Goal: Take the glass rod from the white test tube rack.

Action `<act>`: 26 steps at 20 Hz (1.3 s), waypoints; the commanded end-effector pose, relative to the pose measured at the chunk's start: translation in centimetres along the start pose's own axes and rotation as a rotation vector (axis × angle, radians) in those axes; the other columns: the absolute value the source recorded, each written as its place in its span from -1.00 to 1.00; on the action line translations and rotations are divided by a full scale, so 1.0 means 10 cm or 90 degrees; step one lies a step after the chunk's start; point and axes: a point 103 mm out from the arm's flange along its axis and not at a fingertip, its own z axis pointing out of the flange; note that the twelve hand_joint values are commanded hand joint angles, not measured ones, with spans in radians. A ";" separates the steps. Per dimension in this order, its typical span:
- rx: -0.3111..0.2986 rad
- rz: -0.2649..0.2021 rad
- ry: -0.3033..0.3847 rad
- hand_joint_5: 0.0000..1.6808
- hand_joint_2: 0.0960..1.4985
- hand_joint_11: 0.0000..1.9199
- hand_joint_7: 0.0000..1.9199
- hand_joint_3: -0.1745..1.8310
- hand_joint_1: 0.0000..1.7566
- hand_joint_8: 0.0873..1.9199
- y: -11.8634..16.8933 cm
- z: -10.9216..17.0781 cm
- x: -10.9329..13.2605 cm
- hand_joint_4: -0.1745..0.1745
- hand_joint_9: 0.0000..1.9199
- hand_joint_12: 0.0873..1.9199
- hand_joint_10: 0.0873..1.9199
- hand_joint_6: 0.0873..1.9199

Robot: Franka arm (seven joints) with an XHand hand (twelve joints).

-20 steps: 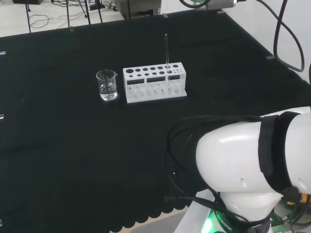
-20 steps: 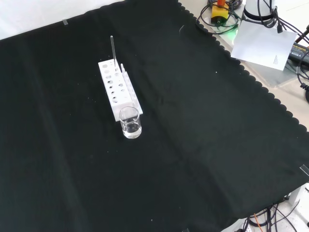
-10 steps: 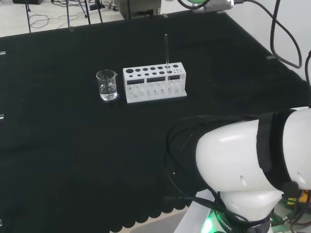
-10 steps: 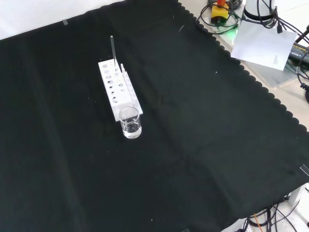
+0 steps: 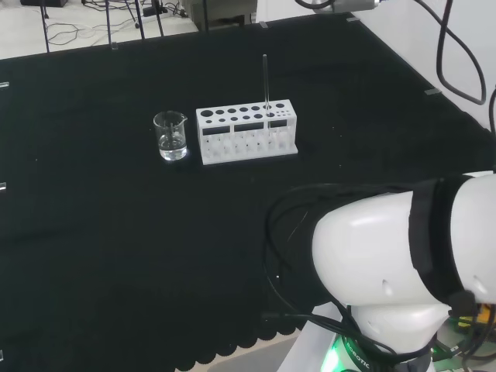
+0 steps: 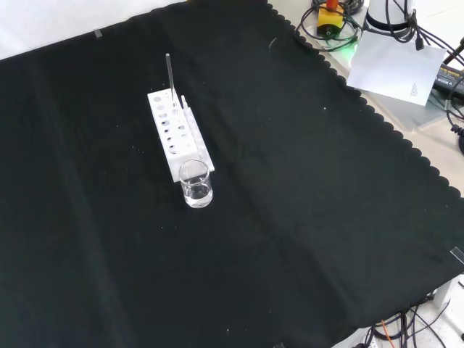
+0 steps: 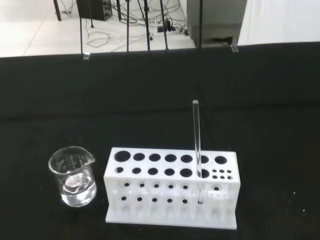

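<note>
While the glass rod stands upright in the white test tube rack, head view, the task seems at its approach step, rod untouched. Front view: a beaker sits just beside the rack's near end. Wrist view: rod and rack lie ahead; the hand's state cannot be told. Next, reach in and pinch the rod's upper length.

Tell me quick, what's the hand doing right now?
Hand: cannot be told. Glass rod stands untouched in the white test tube rack.
</note>
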 end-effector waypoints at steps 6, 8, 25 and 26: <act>0.056 0.008 0.008 -1.00 0.53 -1.00 -1.00 -1.00 -0.28 -1.00 0.78 0.41 -0.21 -0.80 -1.00 -0.18 -0.82 -1.00; 0.053 0.005 0.010 -1.00 0.53 -1.00 -1.00 -1.00 -0.28 -1.00 0.86 0.45 -0.21 -0.80 -1.00 -0.16 -0.80 -1.00; 0.102 -0.004 0.004 -1.00 0.50 -1.00 -0.96 -1.00 -0.25 -1.00 1.53 0.95 -0.22 -0.79 -1.00 0.09 -0.54 -1.00; 0.104 -0.004 -0.001 -1.00 0.50 -1.00 -0.95 -1.00 -0.25 -1.00 1.55 0.98 -0.20 -0.79 -1.00 0.09 -0.53 -1.00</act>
